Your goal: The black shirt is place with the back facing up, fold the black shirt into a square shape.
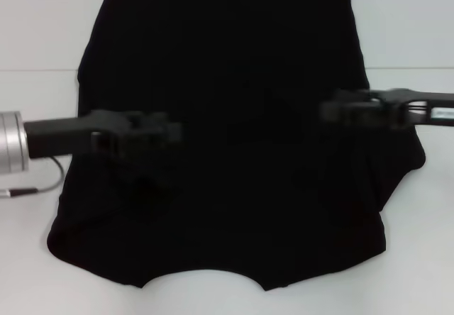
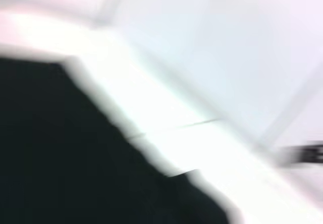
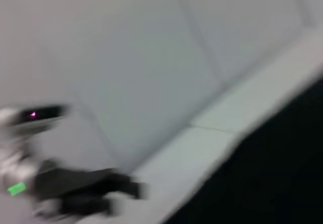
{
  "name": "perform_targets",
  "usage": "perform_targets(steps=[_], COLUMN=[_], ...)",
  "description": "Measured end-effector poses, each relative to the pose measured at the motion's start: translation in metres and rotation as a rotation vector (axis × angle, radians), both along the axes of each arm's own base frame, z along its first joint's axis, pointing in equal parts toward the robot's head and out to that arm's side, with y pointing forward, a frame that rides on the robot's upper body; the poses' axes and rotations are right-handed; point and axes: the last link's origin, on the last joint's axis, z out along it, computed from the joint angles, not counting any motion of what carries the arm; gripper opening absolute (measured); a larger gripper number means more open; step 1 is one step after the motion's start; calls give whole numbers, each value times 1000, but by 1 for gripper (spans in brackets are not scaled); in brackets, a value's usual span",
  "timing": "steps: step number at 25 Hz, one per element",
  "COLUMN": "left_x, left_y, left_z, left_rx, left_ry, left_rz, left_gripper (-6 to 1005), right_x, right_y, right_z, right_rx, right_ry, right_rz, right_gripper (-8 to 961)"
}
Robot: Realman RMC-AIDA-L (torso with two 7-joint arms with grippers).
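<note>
The black shirt (image 1: 234,116) lies spread out flat on the white bench (image 1: 42,31). It covers most of the middle of the bench. Its curved neck edge is on the near side, close to the robot. No white letters show on the side facing up.

The head view shows both arms at once. The left claw (image 1: 152,134) comes in from the left and hangs over the left part of the shirt. The right claw (image 1: 340,111) comes in from the right and hangs over the right part. Both claws are black against black cloth. The left claw's fingers are apart, but I cannot tell if the right claw's fingers are apart or together. The claws do not touch the shirt.

Only the head view shows a thin grey cable (image 1: 35,184) on the bench by the left arm.

The left wrist view shows a long edge of the shirt (image 2: 60,148), bare bench (image 2: 166,108) beside it, and a dark bit of the other arm at the right.

The right wrist view shows a shirt edge (image 3: 272,178), and far off the other arm with a small green mark (image 3: 16,188).
</note>
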Motion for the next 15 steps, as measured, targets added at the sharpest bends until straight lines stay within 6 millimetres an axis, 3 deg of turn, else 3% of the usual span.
perform_targets(steps=[5,8,15], left_x=[10,16,25], left_y=[-21,-30,-41], left_z=[-24,-45,-78], left_rx=[-8,-19,-44], left_ry=[-74,-52,30], left_rz=[-270,-382,-545], left_gripper=[495,731,848], right_x=[36,50,75], right_y=[11,10,3], right_z=[30,45,50], right_rx=[-57,-79,-146], right_ry=[-70,-89,-212], right_rz=[-350,-482,-689], right_gripper=[914,914,914])
